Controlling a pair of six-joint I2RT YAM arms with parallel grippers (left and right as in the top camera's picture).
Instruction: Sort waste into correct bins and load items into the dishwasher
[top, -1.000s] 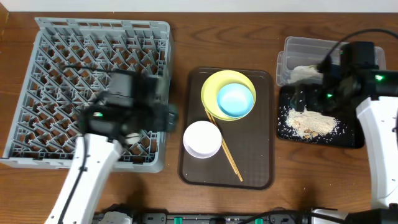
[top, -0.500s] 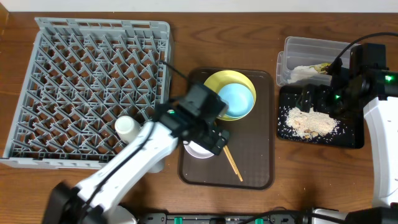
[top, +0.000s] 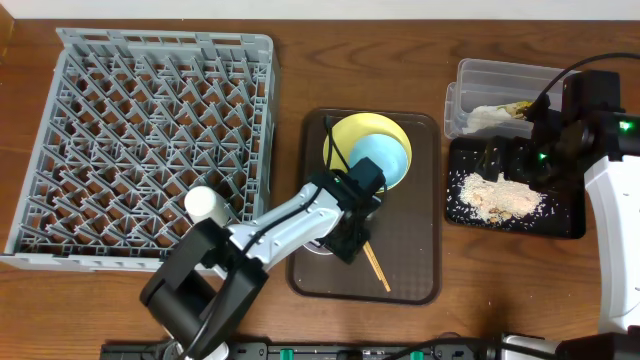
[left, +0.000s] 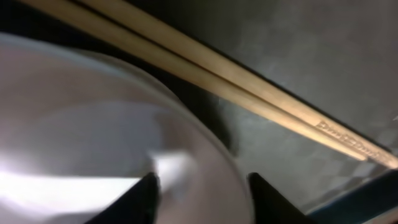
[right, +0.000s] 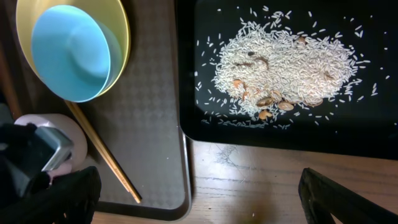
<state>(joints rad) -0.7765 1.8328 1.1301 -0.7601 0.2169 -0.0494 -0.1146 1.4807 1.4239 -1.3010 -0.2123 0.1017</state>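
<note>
On the tray (top: 405, 270), left gripper (left: 202, 193) straddles the white bowl (left: 74, 137) rim, grip unclear; right gripper (right: 199, 190) hangs spread, right of it.

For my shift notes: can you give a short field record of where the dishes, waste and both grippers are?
dish rack: white cup inside
brown tray: yellow plate holding blue bowl, white bowl, chopsticks
black tray: rice pile
clear tub: pale scraps
left gripper: jaws astride white bowl's rim, grip unclear
right gripper: open, empty, by black tray's edge
</note>
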